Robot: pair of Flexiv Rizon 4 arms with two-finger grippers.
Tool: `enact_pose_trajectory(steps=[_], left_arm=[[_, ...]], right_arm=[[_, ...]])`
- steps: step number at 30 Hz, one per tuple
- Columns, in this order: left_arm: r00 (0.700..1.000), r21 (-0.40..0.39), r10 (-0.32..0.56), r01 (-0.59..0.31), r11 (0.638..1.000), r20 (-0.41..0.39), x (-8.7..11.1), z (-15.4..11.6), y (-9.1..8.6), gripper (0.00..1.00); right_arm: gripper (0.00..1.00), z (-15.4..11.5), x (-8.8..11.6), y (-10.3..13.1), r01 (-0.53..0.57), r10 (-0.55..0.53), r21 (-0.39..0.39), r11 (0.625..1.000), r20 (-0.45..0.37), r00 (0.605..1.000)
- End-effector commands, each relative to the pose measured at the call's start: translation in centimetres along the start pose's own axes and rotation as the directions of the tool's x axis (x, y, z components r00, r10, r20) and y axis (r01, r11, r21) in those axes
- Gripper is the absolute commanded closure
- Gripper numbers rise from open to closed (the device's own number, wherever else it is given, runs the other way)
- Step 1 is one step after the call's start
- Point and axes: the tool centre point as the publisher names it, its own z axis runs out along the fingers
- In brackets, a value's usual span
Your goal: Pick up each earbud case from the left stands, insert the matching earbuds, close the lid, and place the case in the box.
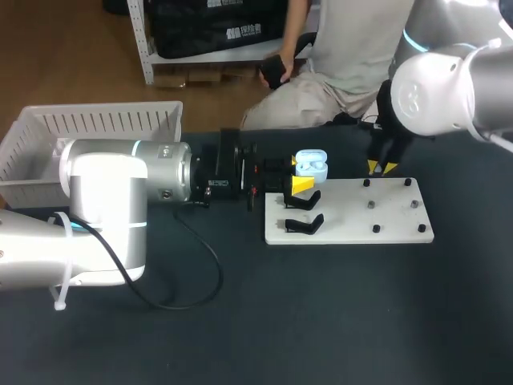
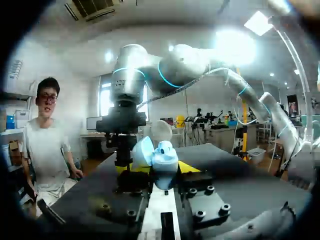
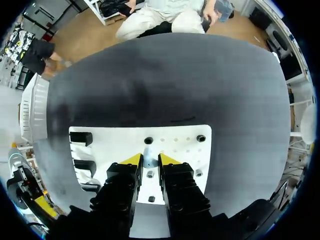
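Dark table, white board (image 1: 393,228): the earbud is held in the right gripper.
The right gripper (image 3: 148,161) holds the upright earbud (image 3: 147,153). To its left, the left gripper (image 2: 159,169) grasps the open earbud case (image 1: 311,164), lid raised.

table (image 1: 321,321): covered in a dark grey mat; it lies under the white board and shows on every side of it, with the widest bare stretch on the robot's side of the board.
white board (image 1: 393,216): a flat white rectangle lying on the mat, its long side running across the table.
posts (image 1: 372,204): six small upright posts on the right half of the white board, set in three pairs; the outer four look dark and the middle two look greyer.
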Motion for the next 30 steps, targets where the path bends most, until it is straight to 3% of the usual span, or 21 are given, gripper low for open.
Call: enact_pose_trajectory(steps=[1,9,15,23,30], left_arm=[[1.0,-0.005,0.003,-0.003,1.0,0.003,0.1,0.1,-0.1,1.0],[1.0,-0.005,0.003,-0.003,1.0,0.003,0.1,0.1,-0.1,1.0],[1.0,-0.005,0.003,-0.003,1.0,0.003,0.1,0.1,-0.1,1.0],[1.0,-0.005,0.003,-0.003,1.0,0.003,0.1,0.1,-0.1,1.0],[1.0,-0.005,0.003,-0.003,1.0,0.003,0.1,0.1,-0.1,1.0]], right_arm=[[1.0,-3.3,2.8,-0.4,-0.004,0.004,-0.004,1.0,0.059,0.998],[1.0,-8.3,6.9,1.6,0.01,-0.016,0.055,0.998,0.116,0.993],[1.0,-10.1,9.1,2.2,-0.08,0.069,0.096,0.992,0.115,0.991],[1.0,-12.3,11.4,2.7,-0.098,0.088,0.077,0.992,0.127,0.988],[1.0,-12.7,11.7,3.1,-0.102,0.091,0.077,0.992,0.126,0.988]])
